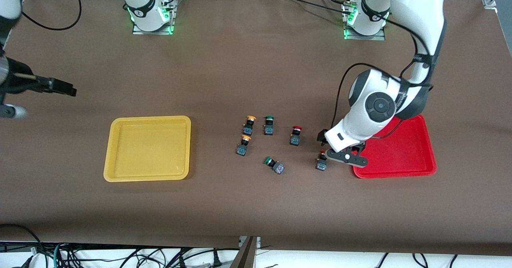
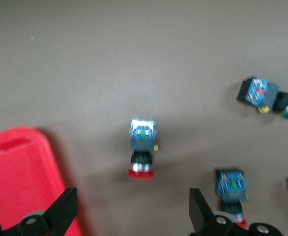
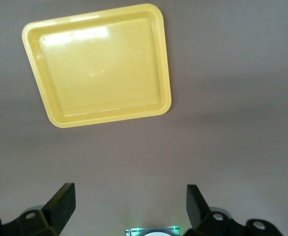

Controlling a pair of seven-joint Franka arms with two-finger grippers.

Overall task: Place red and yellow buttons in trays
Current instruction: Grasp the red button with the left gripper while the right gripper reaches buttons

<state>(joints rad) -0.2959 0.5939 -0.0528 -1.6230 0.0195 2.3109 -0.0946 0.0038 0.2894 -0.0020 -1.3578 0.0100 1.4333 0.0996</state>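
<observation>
1. The left gripper [image 1: 325, 143] sits at right of centre in the front view, low over the table [image 1: 256, 204], between the near red button [image 1: 321, 162] and the red tray [image 1: 416, 156]. In the left wrist view its fingers [image 2: 65, 209] are spread wide, holding nothing.
2. That near red button [image 2: 142, 147] lies on the bare table just beside the red tray's [image 2: 21, 177] rim, not in it.
3. The other red button [image 1: 296, 135] stands at centre frame, farther from the camera.
4. Two yellow buttons [image 1: 249, 125] and [image 1: 244, 145] stand one above the other, just left of centre.
5. One green button [image 1: 269, 125] stands between the upper yellow and the upper red; another green one [image 1: 274, 165] lies tipped at lower centre.
6. The yellow tray [image 1: 147, 149] lies at left of centre, holding no buttons; the red tray at lower right holds none either.
7. The right gripper [image 1: 64, 88] moves at the frame's left edge, high above the table; the right wrist view shows its fingers [image 3: 60, 204] spread apart over bare table.
</observation>
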